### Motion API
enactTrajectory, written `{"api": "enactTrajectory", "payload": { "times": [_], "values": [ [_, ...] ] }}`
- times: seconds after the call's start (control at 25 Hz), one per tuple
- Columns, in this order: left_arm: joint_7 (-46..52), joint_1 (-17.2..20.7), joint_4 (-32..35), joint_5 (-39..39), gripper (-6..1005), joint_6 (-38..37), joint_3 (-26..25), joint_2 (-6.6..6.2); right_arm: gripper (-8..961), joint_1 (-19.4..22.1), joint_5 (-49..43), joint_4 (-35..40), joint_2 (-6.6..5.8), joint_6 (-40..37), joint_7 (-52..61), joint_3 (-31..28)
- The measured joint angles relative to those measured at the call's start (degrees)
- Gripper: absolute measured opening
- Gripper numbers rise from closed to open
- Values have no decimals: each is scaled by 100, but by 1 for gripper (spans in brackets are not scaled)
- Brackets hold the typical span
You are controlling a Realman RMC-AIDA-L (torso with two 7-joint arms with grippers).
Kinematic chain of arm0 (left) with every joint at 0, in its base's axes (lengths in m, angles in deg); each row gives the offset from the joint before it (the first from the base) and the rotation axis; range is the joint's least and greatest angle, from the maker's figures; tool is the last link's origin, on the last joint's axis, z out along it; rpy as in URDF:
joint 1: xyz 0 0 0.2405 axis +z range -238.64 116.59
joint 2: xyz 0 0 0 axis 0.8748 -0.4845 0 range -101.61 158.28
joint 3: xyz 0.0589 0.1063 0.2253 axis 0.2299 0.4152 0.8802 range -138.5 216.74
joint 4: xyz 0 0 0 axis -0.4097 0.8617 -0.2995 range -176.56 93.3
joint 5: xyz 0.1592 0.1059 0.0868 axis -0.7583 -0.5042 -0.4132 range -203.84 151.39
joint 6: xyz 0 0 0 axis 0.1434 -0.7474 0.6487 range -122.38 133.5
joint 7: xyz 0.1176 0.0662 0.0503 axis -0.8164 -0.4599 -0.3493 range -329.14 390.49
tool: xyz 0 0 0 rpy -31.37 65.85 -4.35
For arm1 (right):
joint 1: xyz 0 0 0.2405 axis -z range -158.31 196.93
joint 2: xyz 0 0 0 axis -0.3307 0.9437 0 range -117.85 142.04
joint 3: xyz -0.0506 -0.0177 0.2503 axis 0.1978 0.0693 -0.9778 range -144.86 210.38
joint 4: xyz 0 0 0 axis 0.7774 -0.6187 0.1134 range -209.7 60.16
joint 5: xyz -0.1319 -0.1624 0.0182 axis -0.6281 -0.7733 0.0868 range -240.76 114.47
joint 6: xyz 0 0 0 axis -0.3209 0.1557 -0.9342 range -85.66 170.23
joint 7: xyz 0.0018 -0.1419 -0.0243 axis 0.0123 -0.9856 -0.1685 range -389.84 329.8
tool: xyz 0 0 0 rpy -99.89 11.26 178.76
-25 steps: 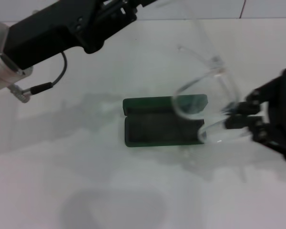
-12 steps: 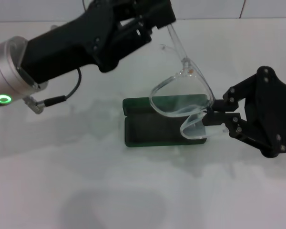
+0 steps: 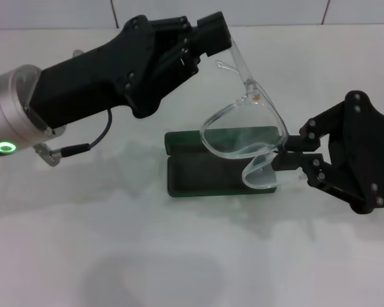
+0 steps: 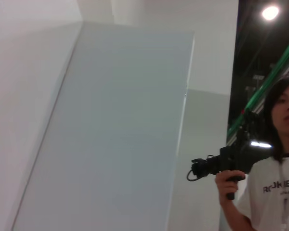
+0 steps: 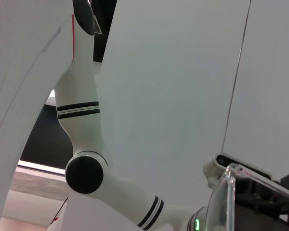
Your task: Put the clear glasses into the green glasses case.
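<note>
Above the green glasses case [image 3: 219, 164], which lies open on the table [image 3: 115, 256], the clear glasses [image 3: 246, 137] hang in mid-air between both arms. Right gripper [image 3: 287, 155] is clamped on the frame's end over the case's right edge; left gripper [image 3: 212, 39] pinches one temple tip, up and behind the case. They look light, slick and springy, so the hinge corners seem safest to hold.

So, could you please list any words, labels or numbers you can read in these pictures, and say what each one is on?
"RO..." in dark letters on the white T-shirt of the person in the left wrist view; the rest is too blurred to read.
Green glasses case: no lettering can be made out in the head view.
Clear glasses, left gripper, right gripper: no text visible.
</note>
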Motion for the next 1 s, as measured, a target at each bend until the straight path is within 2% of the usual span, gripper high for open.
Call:
{"api": "enactTrajectory", "payload": {
  "times": [0.64,1.0],
  "values": [
    [-12,-17,-107,-118,58,-337,-17,13,61,-29,50,-270,0,-58,-121,19],
    [-172,-92,-398,187,58,-336,-72,6,61,-54,124,-287,0,-13,-141,377]
  ]
}}
